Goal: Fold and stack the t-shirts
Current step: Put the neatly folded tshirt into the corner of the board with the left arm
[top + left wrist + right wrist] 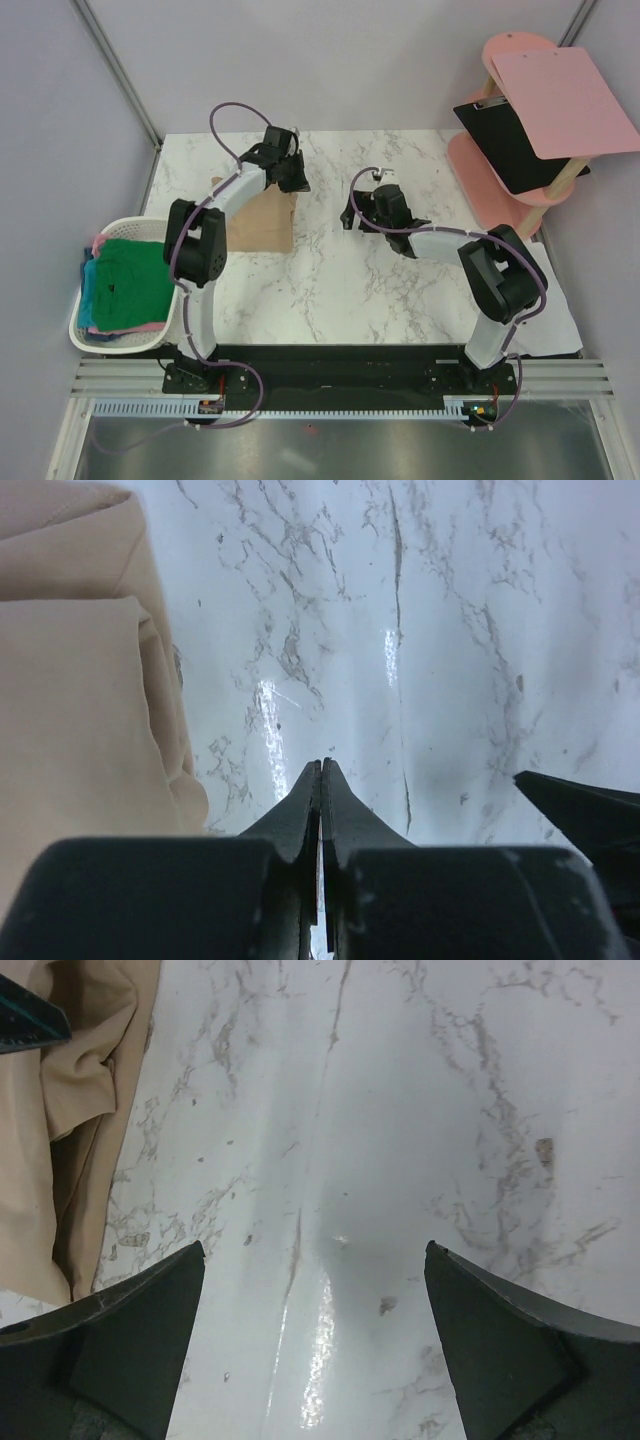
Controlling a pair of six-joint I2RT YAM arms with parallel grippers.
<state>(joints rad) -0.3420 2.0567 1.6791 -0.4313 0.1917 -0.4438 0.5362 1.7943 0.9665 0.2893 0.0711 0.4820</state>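
Note:
A folded tan t-shirt (258,222) lies on the marble table, left of centre, under the left arm. It fills the left side of the left wrist view (80,680) and shows at the upper left of the right wrist view (70,1110). My left gripper (298,185) hovers just off the shirt's far right corner, shut, with nothing between its fingers (322,765). The right gripper (350,215) stands wide open over bare marble to the right of the shirt, holding nothing (315,1250). Green (135,280), teal and pink t-shirts lie in the basket.
A white slatted laundry basket (125,225) sits off the table's left edge. A pink stool (500,190) at the back right carries a black clipboard (510,140) and a pink clipboard (565,100). White paper (550,310) lies by the right arm.

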